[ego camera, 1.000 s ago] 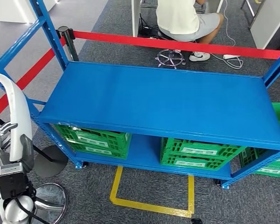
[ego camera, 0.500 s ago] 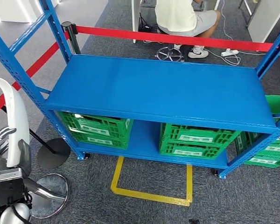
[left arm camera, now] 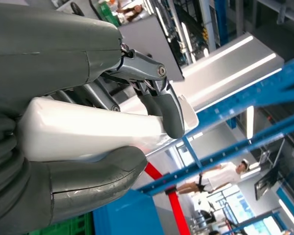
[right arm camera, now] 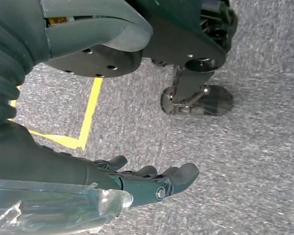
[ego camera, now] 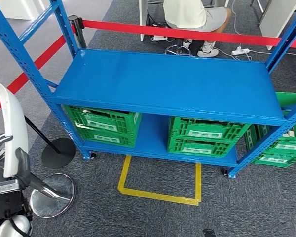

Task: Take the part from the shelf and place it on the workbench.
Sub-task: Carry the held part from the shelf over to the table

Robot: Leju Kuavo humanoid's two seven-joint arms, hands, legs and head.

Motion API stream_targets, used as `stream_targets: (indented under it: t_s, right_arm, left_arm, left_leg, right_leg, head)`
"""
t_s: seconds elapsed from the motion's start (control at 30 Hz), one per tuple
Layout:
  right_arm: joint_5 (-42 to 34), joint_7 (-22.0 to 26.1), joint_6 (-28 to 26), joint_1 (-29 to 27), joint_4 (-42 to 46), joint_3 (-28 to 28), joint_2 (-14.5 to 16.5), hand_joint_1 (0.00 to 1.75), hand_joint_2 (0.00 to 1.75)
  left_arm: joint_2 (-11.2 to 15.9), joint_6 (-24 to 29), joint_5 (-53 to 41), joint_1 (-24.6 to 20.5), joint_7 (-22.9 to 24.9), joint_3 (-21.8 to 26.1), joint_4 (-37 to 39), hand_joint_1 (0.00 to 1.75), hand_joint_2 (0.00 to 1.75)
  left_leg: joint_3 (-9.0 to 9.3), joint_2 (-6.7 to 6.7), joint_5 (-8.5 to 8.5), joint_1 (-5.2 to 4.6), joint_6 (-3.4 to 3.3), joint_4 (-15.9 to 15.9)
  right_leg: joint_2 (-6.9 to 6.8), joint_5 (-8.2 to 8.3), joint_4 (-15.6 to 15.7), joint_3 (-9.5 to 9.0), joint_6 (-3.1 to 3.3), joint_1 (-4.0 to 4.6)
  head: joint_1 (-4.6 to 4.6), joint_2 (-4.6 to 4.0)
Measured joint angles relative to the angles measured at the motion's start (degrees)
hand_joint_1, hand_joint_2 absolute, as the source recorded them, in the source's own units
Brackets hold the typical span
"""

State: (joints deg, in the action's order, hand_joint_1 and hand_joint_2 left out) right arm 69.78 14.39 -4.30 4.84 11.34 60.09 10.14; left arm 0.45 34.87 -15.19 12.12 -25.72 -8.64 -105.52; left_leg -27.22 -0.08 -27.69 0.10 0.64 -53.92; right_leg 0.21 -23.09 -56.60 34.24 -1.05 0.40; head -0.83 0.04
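Part: a long white curved part (ego camera: 14, 126) stands upright in the left hand, off the left end of the blue shelf (ego camera: 168, 84) and apart from its corner post.
Left hand: the left hand (ego camera: 12, 170) grips the part low down; in the left wrist view the thumb (left arm camera: 90, 183) and a dark finger (left arm camera: 164, 105) close around the white body (left arm camera: 90, 129).
Right hand: the right hand (right arm camera: 138, 183) hangs over grey carpet, fingers stretched and apart, holding nothing.
Shelf top: the upper deck is bare blue metal from front lip to back edge.
Lower deck: two stacks of two green crates (ego camera: 105, 126) (ego camera: 206, 137) sit under the upper deck, with a gap of blue deck between them; more green crates (ego camera: 284, 148) lie beyond the shelf's right post.
Floor in front: a yellow taped outline (ego camera: 159, 190) lies on the carpet just before the shelf's front edge.
Left of shelf: two round stanchion bases (ego camera: 59, 153) (ego camera: 53, 195) rest on the carpet beside the part.
Behind shelf: a red barrier belt (ego camera: 183, 33) runs along the back edge; past it a seated person (ego camera: 187, 15).
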Motion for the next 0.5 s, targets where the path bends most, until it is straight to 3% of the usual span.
stream_targets:
  t_s: [0.1,0.13,0.17,0.2,0.3,0.33,0.5]
  right_arm:
    - [0.2,-0.1,-0.2,-0.1,0.0,0.0,0.0,0.00,1.75]
    - [0.3,-0.1,-0.2,-0.1,0.0,0.0,0.0,0.00,1.75]
    - [0.4,-0.2,-0.2,-0.2,0.0,0.0,0.0,0.00,1.75]
    - [0.4,-0.2,-0.2,-0.1,0.0,0.0,0.0,0.00,1.75]
    - [0.5,-0.1,-0.5,-0.2,0.0,0.0,0.0,0.00,1.75]
    - [0.6,0.1,-0.6,-0.2,0.0,0.0,0.0,0.00,1.75]
    - [1.4,0.3,-0.7,-0.2,0.0,0.0,0.0,0.00,1.75]
  left_arm:
    - [-0.1,0.5,0.3,0.4,-0.1,0.3,-0.3,1.75,1.75]
    - [-0.1,0.6,0.4,0.5,-0.2,0.5,-0.4,1.75,1.75]
    - [-0.1,0.7,0.4,0.6,-0.2,0.6,-0.5,1.75,1.75]
    - [-0.1,0.7,0.4,0.6,-0.2,0.7,-0.5,1.75,1.75]
    - [-0.2,0.8,0.4,0.7,-0.2,0.9,-0.6,1.75,1.75]
    - [-0.2,0.9,0.4,0.8,-0.2,0.9,-0.6,1.75,1.75]
    - [-0.3,1.1,0.6,1.0,-0.3,1.2,-0.7,1.75,1.75]
  left_leg:
    - [-0.39,-0.04,0.26,-0.10,-0.15,0.2]
    - [-0.44,-0.05,0.40,-0.20,-0.35,0.2]
    - [-0.50,-0.05,0.55,-0.30,-0.56,0.2]
    - [-0.61,-0.04,0.69,-0.39,-0.77,0.2]
    - [-1.16,-0.03,1.23,-0.58,-1.17,0.1]
    - [-1.34,-0.02,1.37,-0.62,-1.20,0.0]
    - [-1.72,-0.02,1.52,-0.68,-1.21,0.0]
  right_leg:
    - [0.01,-0.15,0.1,0.61,2.54,0.09]
    - [0.00,0.13,0.2,0.72,3.01,0.07]
    - [0.00,0.52,0.4,0.72,2.88,0.02]
    - [0.00,0.97,0.7,0.57,2.35,-0.07]
    - [0.02,2.42,1.3,0.38,0.17,-0.38]
    - [0.04,2.63,1.4,0.51,-0.23,-0.44]
    - [0.03,2.83,1.5,0.79,-0.65,-0.52]
  head:
    - [0.09,0.00]
    - [0.12,0.00]
    - [0.13,-0.01]
    - [0.15,-0.01]
    - [0.11,0.00]
    - [0.11,0.00]
    - [0.10,0.00]
